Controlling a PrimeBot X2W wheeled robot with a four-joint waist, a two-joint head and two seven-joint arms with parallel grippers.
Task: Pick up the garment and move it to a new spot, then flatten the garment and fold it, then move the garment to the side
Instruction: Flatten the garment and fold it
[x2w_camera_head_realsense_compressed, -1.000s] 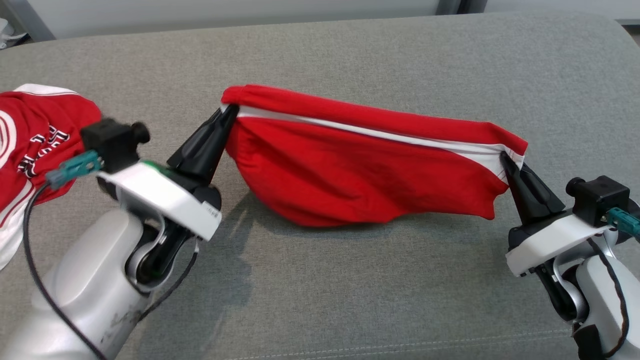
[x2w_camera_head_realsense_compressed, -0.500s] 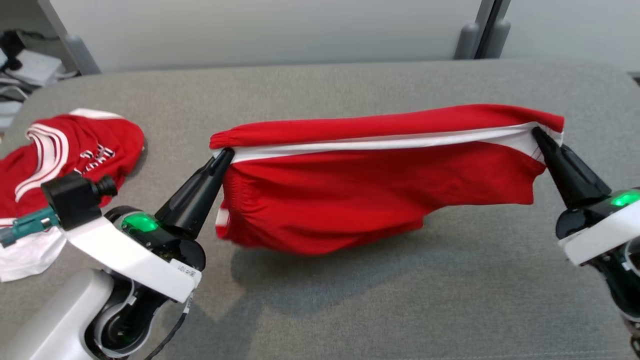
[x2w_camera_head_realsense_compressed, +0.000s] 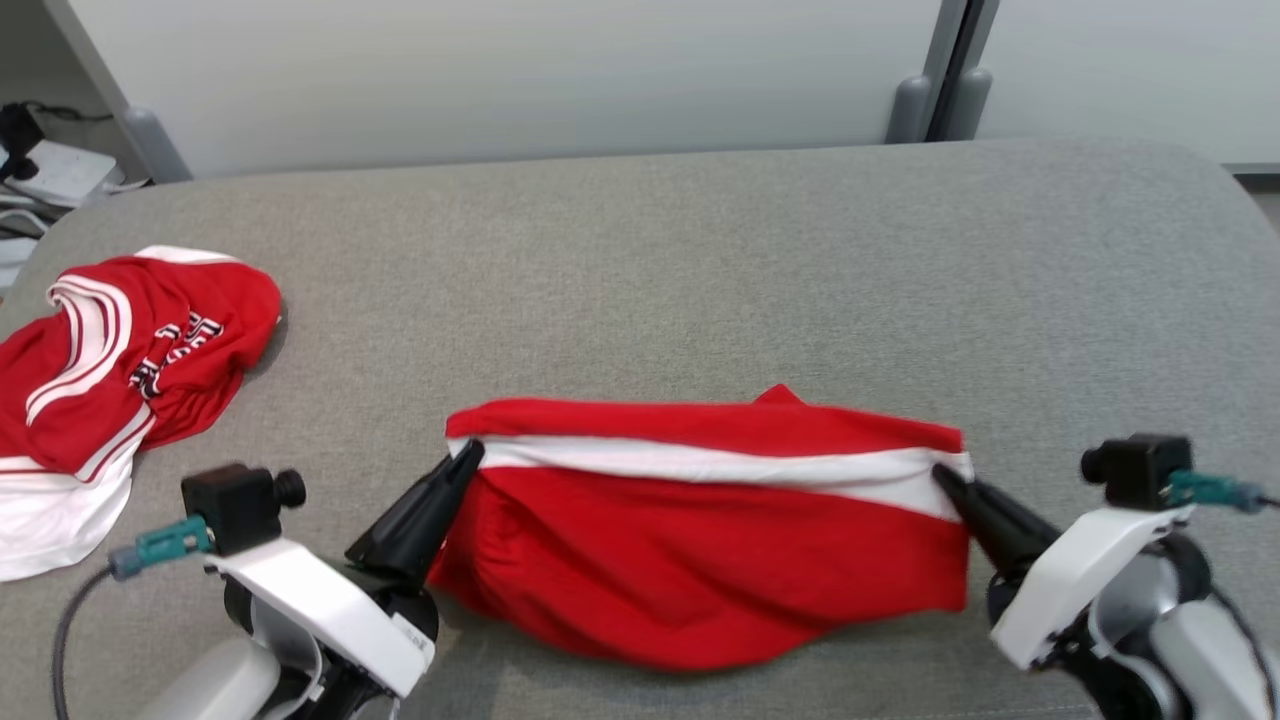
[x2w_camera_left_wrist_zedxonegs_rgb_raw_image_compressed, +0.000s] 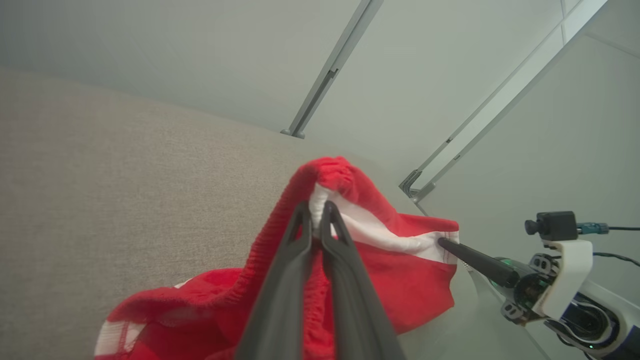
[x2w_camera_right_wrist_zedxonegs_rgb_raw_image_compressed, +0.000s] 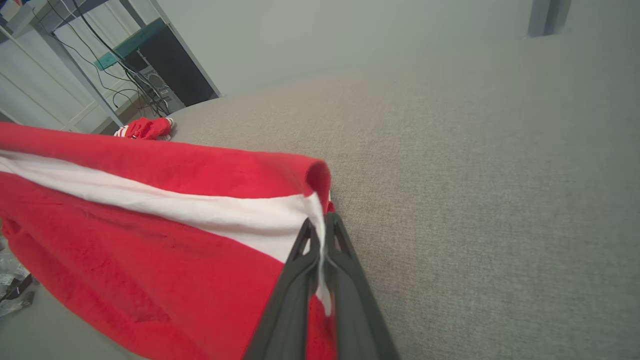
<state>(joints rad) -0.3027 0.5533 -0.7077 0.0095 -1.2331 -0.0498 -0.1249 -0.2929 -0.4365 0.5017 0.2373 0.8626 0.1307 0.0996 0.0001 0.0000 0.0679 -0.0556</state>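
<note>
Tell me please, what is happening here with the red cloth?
The robot holds a red garment with a white stripe, stretched out between its two arms. The left gripper is shut on one end of the stripe and the right gripper is shut on the other end. The garment hangs low over the grey cushion, and its lower part seems to touch it. It is not folded yet. A red and white shirt lies apart, far to the robot's left.

Lab or office room, pale partition walls (x2w_camera_head_realsense_compressed: 500, 80), computer tower (x2w_camera_right_wrist_zedxonegs_rgb_raw_image_compressed: 172, 75), trailing cables (x2w_camera_right_wrist_zedxonegs_rgb_raw_image_compressed: 142, 95), grey padded worktable (x2w_camera_head_realsense_compressed: 700, 270)
</note>
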